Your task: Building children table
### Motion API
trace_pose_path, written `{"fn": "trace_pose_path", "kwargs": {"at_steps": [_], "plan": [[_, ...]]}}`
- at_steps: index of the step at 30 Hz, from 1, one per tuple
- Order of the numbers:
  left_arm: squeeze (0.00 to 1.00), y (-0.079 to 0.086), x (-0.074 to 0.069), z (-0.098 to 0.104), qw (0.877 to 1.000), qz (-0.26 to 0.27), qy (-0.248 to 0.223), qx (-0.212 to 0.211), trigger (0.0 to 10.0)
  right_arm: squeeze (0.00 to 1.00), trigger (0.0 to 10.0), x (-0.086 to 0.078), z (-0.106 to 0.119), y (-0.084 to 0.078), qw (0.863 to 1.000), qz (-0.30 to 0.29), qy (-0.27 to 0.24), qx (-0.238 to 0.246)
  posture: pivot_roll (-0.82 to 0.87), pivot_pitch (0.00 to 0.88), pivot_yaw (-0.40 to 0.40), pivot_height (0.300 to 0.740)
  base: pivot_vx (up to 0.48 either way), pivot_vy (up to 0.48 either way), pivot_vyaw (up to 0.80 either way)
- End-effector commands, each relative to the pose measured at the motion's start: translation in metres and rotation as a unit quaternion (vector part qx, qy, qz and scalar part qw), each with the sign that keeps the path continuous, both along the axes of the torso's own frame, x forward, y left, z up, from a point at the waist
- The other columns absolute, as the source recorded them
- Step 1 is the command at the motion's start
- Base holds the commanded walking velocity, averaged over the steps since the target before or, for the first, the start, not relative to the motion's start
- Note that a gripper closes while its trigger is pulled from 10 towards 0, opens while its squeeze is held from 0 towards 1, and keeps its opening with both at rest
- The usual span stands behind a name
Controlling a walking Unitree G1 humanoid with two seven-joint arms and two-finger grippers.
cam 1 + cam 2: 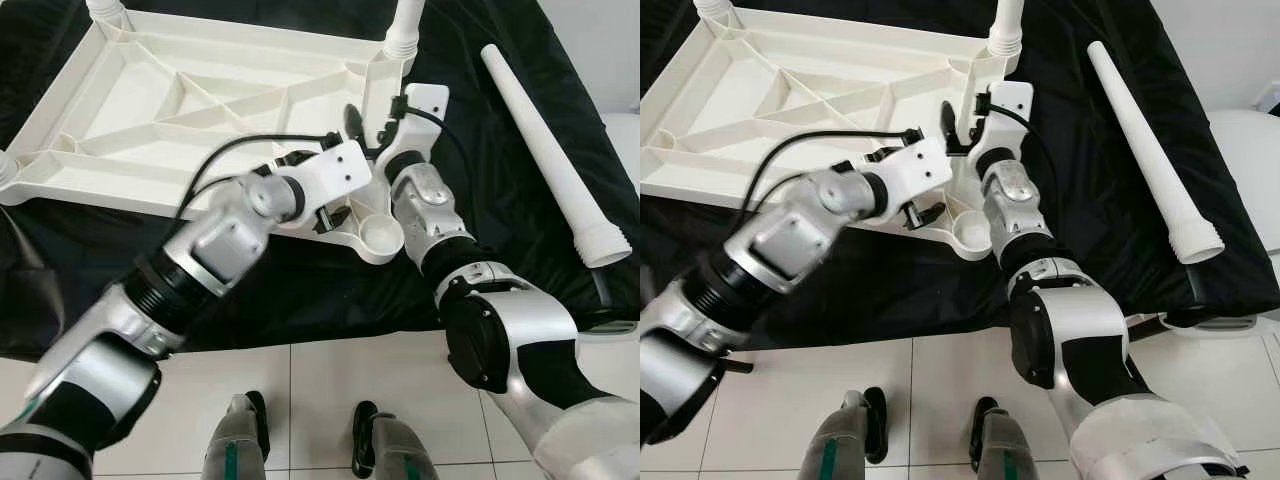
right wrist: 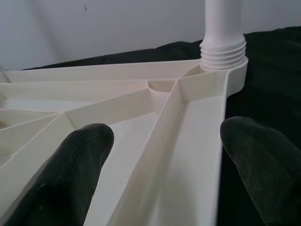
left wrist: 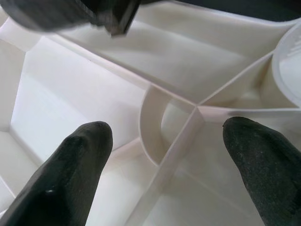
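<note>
The white tabletop [image 1: 190, 110] lies upside down on the black cloth [image 1: 300, 290]. Both end effectors are spread wide at its near right corner: left end effector [image 3: 164, 155] straddles a rib junction, right end effector [image 2: 164, 155] straddles the side rim, looking towards a screwed-in leg [image 2: 222, 28]. A loose leg [image 1: 555, 150] lies right, well apart, with open cloth between.

Two silver arms with black ribbed joint sleeves and black elbow covers end in white wrist housings trailing black cables, each carrying a claw of two matte black fingers [image 3: 80, 160].
</note>
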State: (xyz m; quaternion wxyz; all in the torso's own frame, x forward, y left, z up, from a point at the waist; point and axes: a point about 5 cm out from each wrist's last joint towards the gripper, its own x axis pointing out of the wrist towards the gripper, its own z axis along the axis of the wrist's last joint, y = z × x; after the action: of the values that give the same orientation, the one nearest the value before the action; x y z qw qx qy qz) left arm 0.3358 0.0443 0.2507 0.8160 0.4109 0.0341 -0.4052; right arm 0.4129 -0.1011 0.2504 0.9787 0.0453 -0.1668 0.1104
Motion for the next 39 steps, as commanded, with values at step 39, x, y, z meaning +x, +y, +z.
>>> {"fn": "trace_pose_path", "kwargs": {"at_steps": [39], "plan": [[0.00,0.102,-0.005,0.038,0.845,0.235,-0.178,-0.446,10.0,0.00,10.0,-0.043,-0.004,-0.034,0.990,-0.019,-0.136,0.002,0.15,0.165,-0.052,0.740,0.000,0.000,0.00]]}}
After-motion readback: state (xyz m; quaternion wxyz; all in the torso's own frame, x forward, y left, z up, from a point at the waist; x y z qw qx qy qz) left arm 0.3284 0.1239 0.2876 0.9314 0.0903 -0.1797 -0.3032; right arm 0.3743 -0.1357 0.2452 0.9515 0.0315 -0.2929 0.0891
